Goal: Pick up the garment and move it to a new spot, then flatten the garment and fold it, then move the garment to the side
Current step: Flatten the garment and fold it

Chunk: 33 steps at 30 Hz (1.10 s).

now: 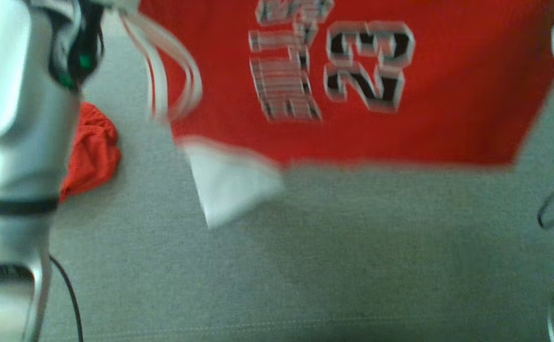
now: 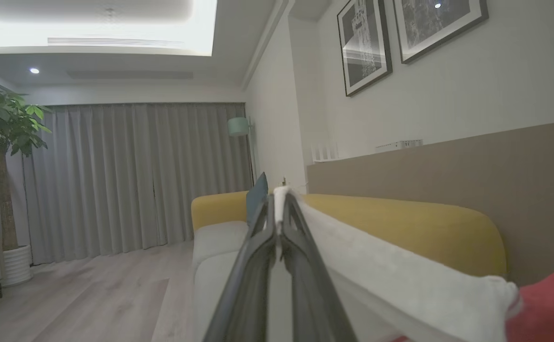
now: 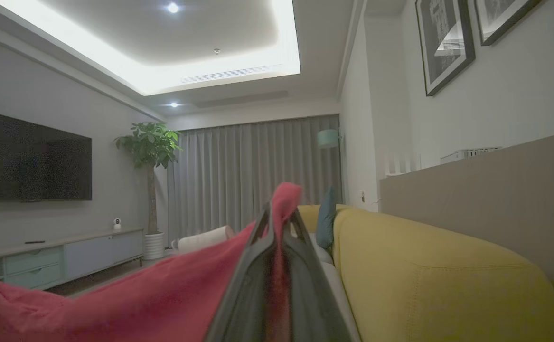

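Holding red white-trimmed jersey [image 1: 447, 95] stretched above grey sofa seat [image 1: 352, 261], long axis left-right between arms. Jaws of left gripper [image 2: 279, 202] clenched on white trim, right gripper [image 3: 281, 213] on red edge.

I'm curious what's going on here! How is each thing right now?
garment, lifted, spread wide in the air.
left gripper, shut on the garment's white edge.
right gripper, shut on its red cloth.
small red cloth, crumpled on the sofa seat.
curtains, drawn shut.
TV, screen dark.
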Available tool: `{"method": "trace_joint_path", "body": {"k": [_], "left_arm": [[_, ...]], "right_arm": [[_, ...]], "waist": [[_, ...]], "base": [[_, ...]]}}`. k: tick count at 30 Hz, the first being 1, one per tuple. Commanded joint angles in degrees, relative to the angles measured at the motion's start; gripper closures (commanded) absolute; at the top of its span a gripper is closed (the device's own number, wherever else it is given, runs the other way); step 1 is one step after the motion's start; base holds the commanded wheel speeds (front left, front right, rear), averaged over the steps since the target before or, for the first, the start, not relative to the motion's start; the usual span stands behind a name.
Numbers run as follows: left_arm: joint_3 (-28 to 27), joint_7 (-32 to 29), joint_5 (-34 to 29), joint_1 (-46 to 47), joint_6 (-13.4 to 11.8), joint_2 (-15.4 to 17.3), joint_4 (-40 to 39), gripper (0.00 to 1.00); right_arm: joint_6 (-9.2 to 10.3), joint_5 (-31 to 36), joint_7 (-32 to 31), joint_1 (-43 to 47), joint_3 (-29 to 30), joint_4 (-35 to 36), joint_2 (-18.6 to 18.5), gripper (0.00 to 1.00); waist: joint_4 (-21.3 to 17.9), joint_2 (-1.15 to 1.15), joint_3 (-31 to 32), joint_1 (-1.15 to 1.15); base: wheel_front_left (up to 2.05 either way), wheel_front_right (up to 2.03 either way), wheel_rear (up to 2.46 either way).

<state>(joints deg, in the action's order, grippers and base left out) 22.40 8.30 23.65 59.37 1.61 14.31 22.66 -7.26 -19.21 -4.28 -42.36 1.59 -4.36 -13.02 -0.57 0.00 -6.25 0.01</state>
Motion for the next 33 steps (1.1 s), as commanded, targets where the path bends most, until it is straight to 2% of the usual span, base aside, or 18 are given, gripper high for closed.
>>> {"method": "trace_joint_path", "body": {"k": [1,7,14,19,22,26,29,33], "left_arm": [[-2.08,1.61,-0.88,6.92,0.35,1.55,1.02,1.00],[-2.19,5.69,-1.99,15.64,1.08,-1.16,15.57,1.00],[-2.87,6.54,0.87,15.40,2.69,-6.88,30.13,1.00],[-3.51,6.66,2.75,12.34,3.56,-9.04,38.18,1.00],[-4.14,6.68,3.18,10.99,4.05,-9.46,39.71,1.00],[-4.86,6.68,2.89,7.99,4.57,-9.50,39.58,1.00],[-5.86,6.69,2.64,4.32,4.82,-9.09,38.14,1.00],[-7.58,6.69,2.07,-3.34,5.18,-7.89,33.38,1.00]], "right_arm": [[-0.23,-0.67,2.27,-5.86,-1.91,-1.38,0.50,1.00],[-0.23,-0.33,13.83,-19.69,-8.52,-21.25,1.74,1.00],[-0.23,-1.70,16.46,-27.21,-17.88,-42.88,3.46,1.00],[-0.23,-3.89,17.55,-28.36,-21.06,-53.18,5.15,1.00],[-0.23,-5.07,18.31,-28.07,-23.22,-55.89,5.70,1.00],[-0.23,-8.07,18.99,-25.13,-25.69,-56.16,5.18,1.00],[-0.23,-10.69,19.20,-21.21,-27.03,-53.97,4.41,1.00],[-0.23,-13.74,19.25,-13.22,-28.87,-47.34,2.05,1.00]], "waist": [[-1.06,0.00,-1.26,-0.01],[-1.82,0.00,-3.91,-0.01],[0.26,0.00,-11.20,-0.01],[1.32,0.00,-15.16,-0.01],[1.56,0.00,-17.01,-0.01],[1.81,0.00,-18.01,-0.01],[1.64,0.00,-17.64,-0.01],[1.36,0.00,-15.29,-0.01]], "base": [[0.00,0.00,0.00],[0.00,0.00,0.00],[0.00,0.00,0.00],[0.00,0.00,0.00],[0.00,0.00,0.00],[0.00,0.00,0.00],[0.00,0.00,0.00],[0.00,0.00,0.00]]}}
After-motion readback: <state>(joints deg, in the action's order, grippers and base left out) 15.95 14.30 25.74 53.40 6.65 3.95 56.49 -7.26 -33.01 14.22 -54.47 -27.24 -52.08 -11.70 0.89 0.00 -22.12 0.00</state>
